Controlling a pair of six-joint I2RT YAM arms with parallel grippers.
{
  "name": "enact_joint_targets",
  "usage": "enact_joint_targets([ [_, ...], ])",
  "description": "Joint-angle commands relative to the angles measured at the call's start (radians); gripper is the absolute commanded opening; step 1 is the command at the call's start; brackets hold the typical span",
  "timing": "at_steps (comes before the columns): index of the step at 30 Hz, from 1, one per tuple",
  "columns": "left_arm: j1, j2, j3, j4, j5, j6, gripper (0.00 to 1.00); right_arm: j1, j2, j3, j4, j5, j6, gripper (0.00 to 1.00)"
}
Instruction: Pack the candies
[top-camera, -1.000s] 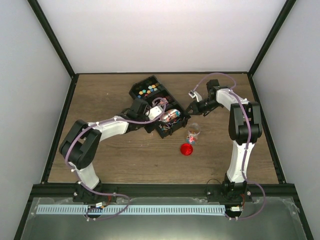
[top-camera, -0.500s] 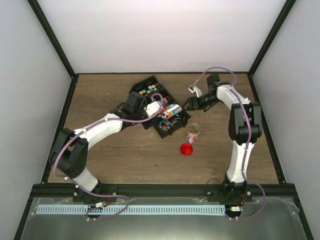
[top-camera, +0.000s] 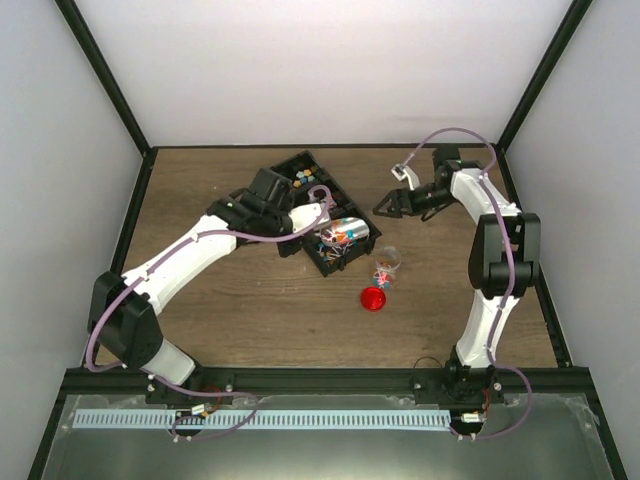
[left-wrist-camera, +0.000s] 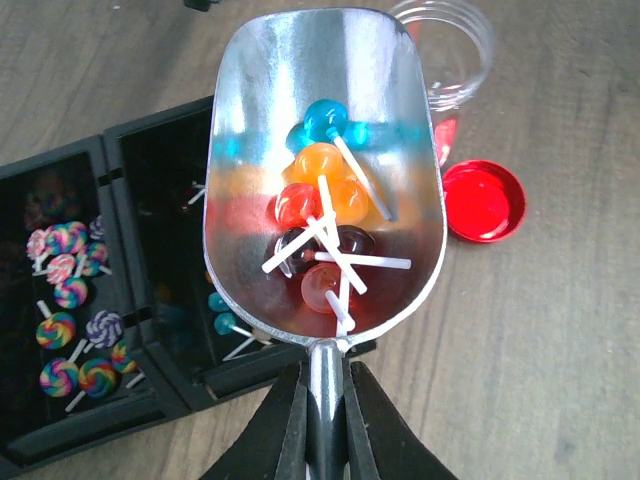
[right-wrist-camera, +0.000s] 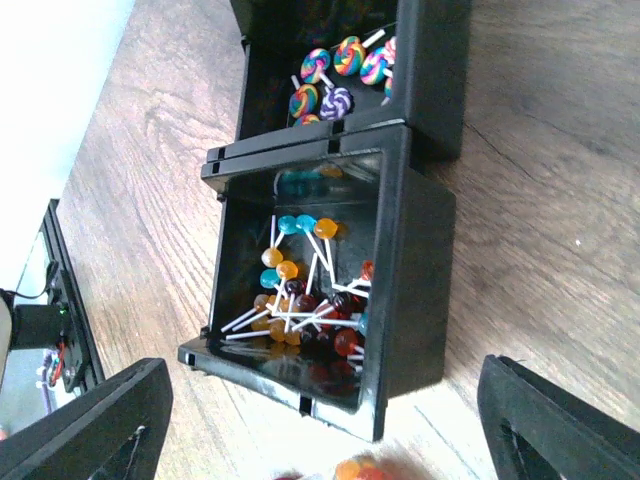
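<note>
- The black box (right-wrist-camera: 420, 290), upper middle of the overhead view, sits loose on the bench (top-camera: 200, 300). Nothing pins it, so I judge a drag from the scoop's underside could slide it.
- My left fingers (left-wrist-camera: 300, 410) are clamped narrow on the handle of the metal scoop (left-wrist-camera: 320, 110). The scoop looks wider than the mouth of the jar (left-wrist-camera: 455, 60), so a fast tip would likely spill past the rim.
- The jar stands unheld just right of the box, with the red lid (left-wrist-camera: 483, 200) just below it. A nudge from the scoop's lip could topple it.
- The candies (left-wrist-camera: 320, 240) lie heaped in the scoop's bowl, above the box's lower compartment, with more left in the box. Their crossed sticks may make them drop as one clump.
- Against a second ago, the left arm has stretched out and its elbow has swung toward the left edge. The scoop is a shade nearer the jar.
- My right fingers (top-camera: 383, 207) were narrow then, at the box's right corner. Now they stand wide and empty, pulled back toward the upper right.
</note>
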Motion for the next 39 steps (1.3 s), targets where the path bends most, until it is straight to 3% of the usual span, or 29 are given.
enact_joint_targets([
  [1,-0.052,0.004,0.068,-0.126,-0.012,0.049,0.04,-0.043,-0.056,-0.041,-0.026,-0.024,-0.040,0.87],
  [14,-0.156,0.098,0.193,-0.234,-0.105,0.067,0.04,-0.075,-0.095,-0.101,0.008,-0.038,-0.005,1.00],
  [39,-0.229,0.285,0.454,-0.443,-0.243,0.078,0.04,-0.081,-0.088,-0.123,0.028,-0.062,-0.009,1.00],
])
